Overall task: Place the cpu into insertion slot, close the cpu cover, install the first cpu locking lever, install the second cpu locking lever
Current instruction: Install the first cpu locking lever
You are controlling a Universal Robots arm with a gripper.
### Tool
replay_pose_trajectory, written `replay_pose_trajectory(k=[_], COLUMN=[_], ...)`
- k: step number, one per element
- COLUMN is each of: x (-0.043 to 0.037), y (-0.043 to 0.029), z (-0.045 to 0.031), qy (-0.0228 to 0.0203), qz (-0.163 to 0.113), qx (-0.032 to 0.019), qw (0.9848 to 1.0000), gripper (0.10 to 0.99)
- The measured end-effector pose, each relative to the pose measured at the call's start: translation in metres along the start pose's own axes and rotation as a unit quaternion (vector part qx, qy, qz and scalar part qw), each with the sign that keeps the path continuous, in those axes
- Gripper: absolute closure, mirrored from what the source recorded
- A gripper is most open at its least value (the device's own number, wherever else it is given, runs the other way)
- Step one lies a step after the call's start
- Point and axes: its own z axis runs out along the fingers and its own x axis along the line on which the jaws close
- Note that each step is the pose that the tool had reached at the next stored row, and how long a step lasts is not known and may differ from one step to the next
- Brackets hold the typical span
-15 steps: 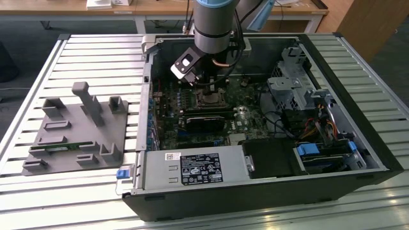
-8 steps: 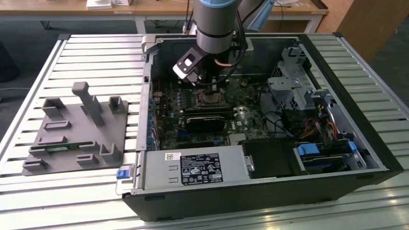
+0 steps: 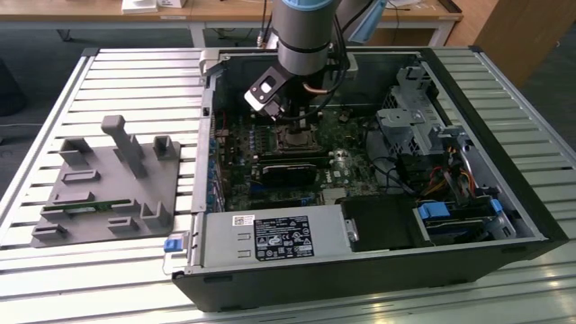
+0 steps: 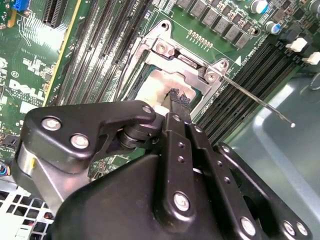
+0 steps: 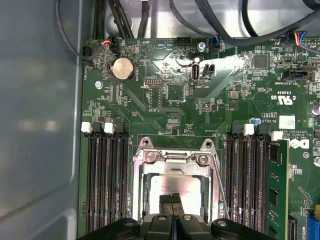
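Observation:
The insertion slot [image 3: 293, 139] sits in the middle of the motherboard, inside the open computer case. In both wrist views the pale cpu [image 5: 167, 186] [image 4: 149, 86] lies in it. The silver cpu cover [image 5: 172, 159] [image 4: 186, 56] lies flat around the cpu as a frame. My gripper [image 5: 171, 201] [image 4: 178, 99] is straight above the socket, its fingers shut together with nothing between them. Their tip is at the cpu's face, just inside the cover's window. A thin wire locking lever [image 4: 256, 103] [image 5: 220, 194] sticks out beside the socket, away from its edge.
Long black memory slots [image 5: 107, 185] flank the socket, and a green memory stick [image 5: 278, 192] stands in one. The power supply [image 3: 272, 237] and a drive cage [image 3: 416, 121] crowd the case. A grey fixture [image 3: 106, 183] lies on the slatted table at the exterior view's left.

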Motion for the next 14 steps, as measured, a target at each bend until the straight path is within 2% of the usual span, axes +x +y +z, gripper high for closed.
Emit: replay_pose_trajectory(k=[5, 14], x=[0.0005, 0.003], y=[0.0002, 0.0008], z=[-0.0049, -0.0274], qy=[0.0001, 0.0001], qz=[0.0, 0.0], qx=[0.0, -0.0001], qw=[1.0, 1.0], gripper=[0.969, 0.969])
